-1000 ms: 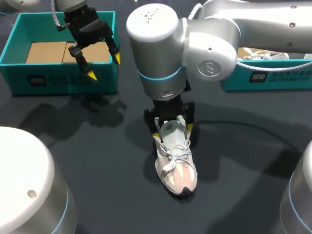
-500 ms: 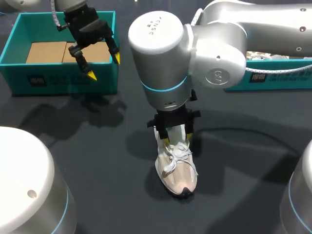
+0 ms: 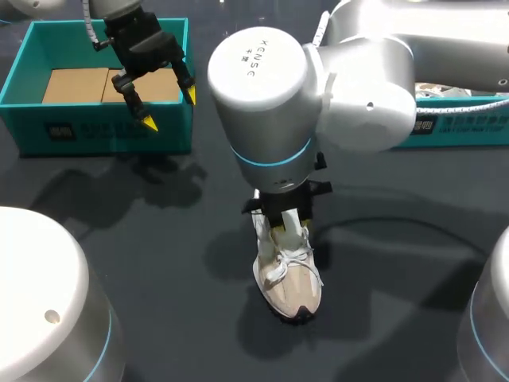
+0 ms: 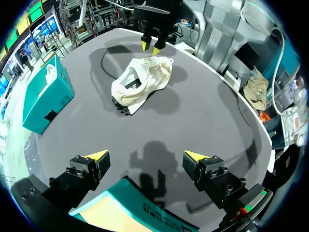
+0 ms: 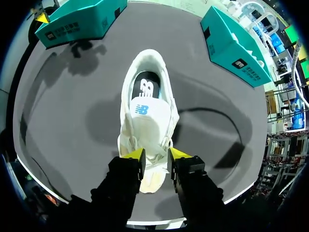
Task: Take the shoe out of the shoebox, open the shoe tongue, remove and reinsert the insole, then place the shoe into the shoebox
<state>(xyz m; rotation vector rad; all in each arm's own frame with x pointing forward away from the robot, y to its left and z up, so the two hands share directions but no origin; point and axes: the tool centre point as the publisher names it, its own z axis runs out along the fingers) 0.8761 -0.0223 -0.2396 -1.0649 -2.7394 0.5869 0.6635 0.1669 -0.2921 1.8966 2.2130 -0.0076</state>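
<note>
Shoe (image 3: 290,280) stands on the table (image 3: 143,239), toe toward the robot's side, outside both boxes. In the head view the arm covers only part of the right gripper (image 3: 285,227), low over the heel end; you can't tell its grip. The right wrist view gives you more: tongue (image 5: 145,110) and dark insole (image 5: 145,82) inside the shoe. Left gripper (image 3: 170,110) is spread wide, holding nothing, above the left shoebox (image 3: 95,131). Right shoebox (image 3: 453,129) and left shoebox both stand well apart from the shoe, along the far side.

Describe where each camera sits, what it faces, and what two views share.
Head view: above and behind, looking down on the table; both arms show.
Left wrist view: on the left arm, above a shoebox, facing the shoe; left claw shows.
Right wrist view: on the right arm, straight above the shoe; right claw shows.
All three share the shoe.
</note>
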